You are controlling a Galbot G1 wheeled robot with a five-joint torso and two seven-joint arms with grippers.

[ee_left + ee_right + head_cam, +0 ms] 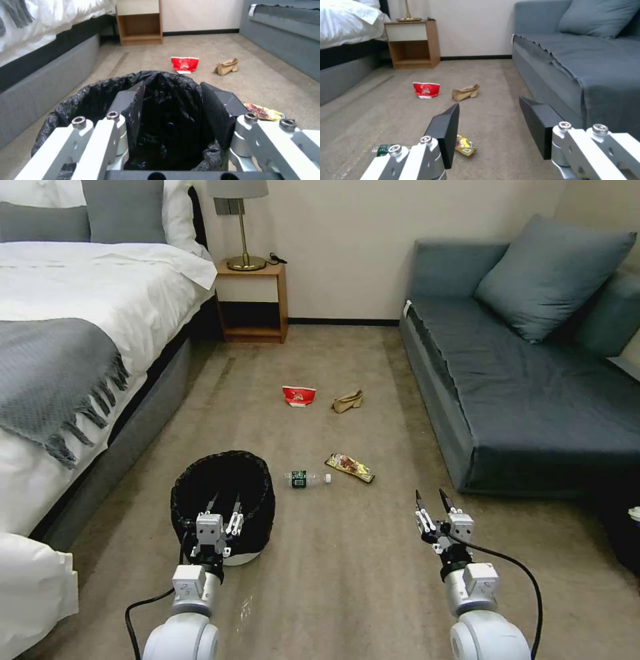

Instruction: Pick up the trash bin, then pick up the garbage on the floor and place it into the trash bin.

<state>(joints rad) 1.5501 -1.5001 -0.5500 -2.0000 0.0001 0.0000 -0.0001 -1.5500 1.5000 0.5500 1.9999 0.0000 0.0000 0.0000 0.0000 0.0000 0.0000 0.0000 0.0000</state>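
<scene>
Black liner fills one trash bin [223, 507] near left; four litter pieces lie beyond: red container [298, 395], tan paper [347, 401], bottle [307, 479], wrapper [349, 467]. Left wrist: left gripper [173, 100] spread over the bin's mouth, contents indiscernible. Right wrist: right gripper [490, 117] spread above carpet.

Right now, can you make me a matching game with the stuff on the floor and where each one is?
Things:
1. crushed red-and-white paper container
2. small clear bottle with a dark green label
3. round white trash bin lined with a black bag
4. yellow-brown snack wrapper

Places:
A. at the left gripper
B. beside the crumpled tan paper
C. nearest the sofa
D. between bin and wrapper

Pairs: 1-B, 2-D, 3-A, 4-C
</scene>
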